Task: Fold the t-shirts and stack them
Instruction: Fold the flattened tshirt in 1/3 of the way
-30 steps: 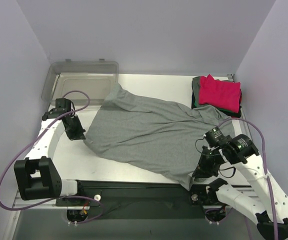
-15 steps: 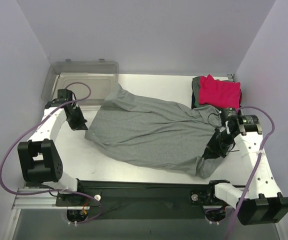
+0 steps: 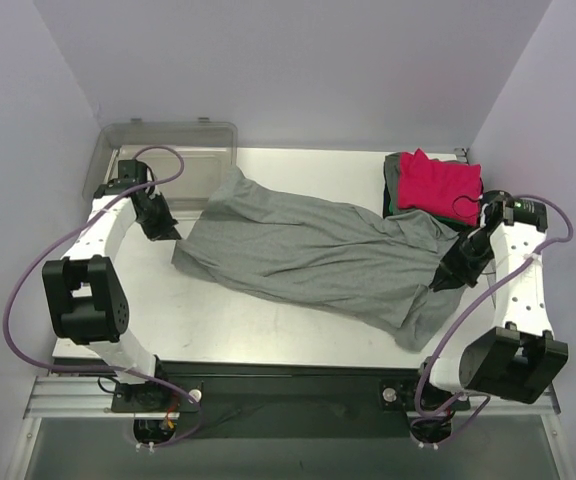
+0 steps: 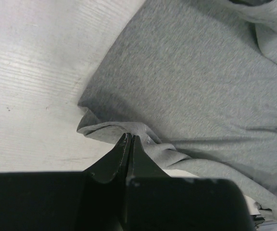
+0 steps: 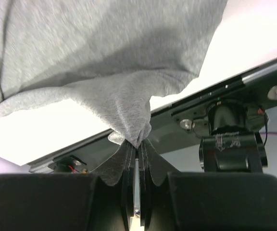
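The large heather-grey t-shirt (image 3: 308, 255) lies spread slantwise across the white table (image 3: 218, 320). My left gripper (image 3: 173, 232) is shut on its left edge next to the bin; the left wrist view shows the jaws (image 4: 129, 137) pinching a fold of the grey t-shirt (image 4: 201, 86). At the right, my right gripper (image 3: 446, 280) is shut on the shirt's lower right corner. In the right wrist view the gripper (image 5: 137, 144) holds the bunched grey cloth (image 5: 105, 48) lifted above the table. A folded stack topped by a pink-red t-shirt (image 3: 438, 185) sits at the back right.
A clear plastic bin (image 3: 168, 160) stands at the back left, just behind the left arm. Green and dark folded cloth (image 3: 392, 180) shows under the pink-red shirt. The right arm's base (image 5: 230, 130) and the table's front rail (image 3: 288, 375) lie below the lifted hem.
Both grippers moved away from the table's front edge, keeping hold of the grey t-shirt. The right one swung back and right, dragging the shirt's low corner onto the table.
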